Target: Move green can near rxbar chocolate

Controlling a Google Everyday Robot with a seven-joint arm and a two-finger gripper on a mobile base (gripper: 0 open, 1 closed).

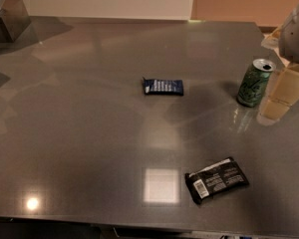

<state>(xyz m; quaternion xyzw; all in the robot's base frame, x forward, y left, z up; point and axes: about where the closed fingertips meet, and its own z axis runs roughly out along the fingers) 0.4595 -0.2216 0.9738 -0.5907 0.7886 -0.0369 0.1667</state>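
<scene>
The green can (255, 83) stands upright on the grey table (89, 133) at the right, its silver top showing. The rxbar chocolate (217, 179), a flat black wrapper with a white text panel and barcode, lies near the table's front edge, below and a little left of the can. My gripper (284, 93), cream-coloured under a white arm housing, sits at the right edge of the view, just right of the can and close beside it. The gripper holds nothing that I can see.
A smaller dark-blue wrapper with white text (163, 86) lies near the table's middle, left of the can. A dark block (7, 19) with a pale bowl on it stands at the far left corner. The table's front edge runs along the bottom.
</scene>
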